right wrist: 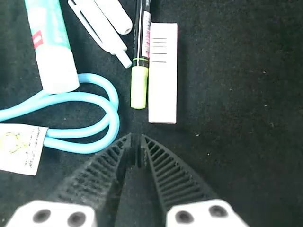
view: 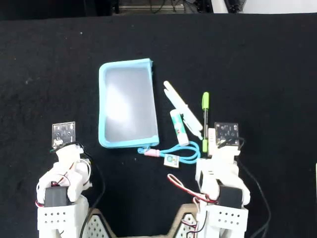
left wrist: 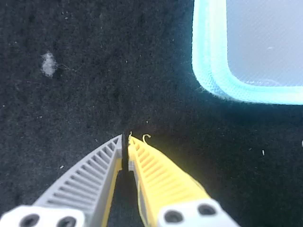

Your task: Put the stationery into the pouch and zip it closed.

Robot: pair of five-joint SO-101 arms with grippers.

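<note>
- Black cloth [view: 247, 59] is seen covering the table.
- A light-blue pouch [view: 128, 104] with a clear face is laid flat near the middle of the table, ahead of the left arm. One of its corners is seen in the left wrist view.
- The stationery is gathered just beside the pouch's right edge: two white pens [view: 181, 106], a glue stick [view: 179, 127], a green pen [view: 205, 116] and a white block [right wrist: 163, 73]. The block is laid against the green pen.
- A blue strap [view: 184, 152] with a small tag [view: 172, 160] is looped out from the pouch's near corner and is touched by the glue stick's end.
- The left gripper [left wrist: 127, 141] is held over bare cloth, its jaws pressed together with nothing gripped.
- The right gripper [right wrist: 137, 139] is held just short of the strap and the green pen, its jaws fully closed with nothing between them.
</note>
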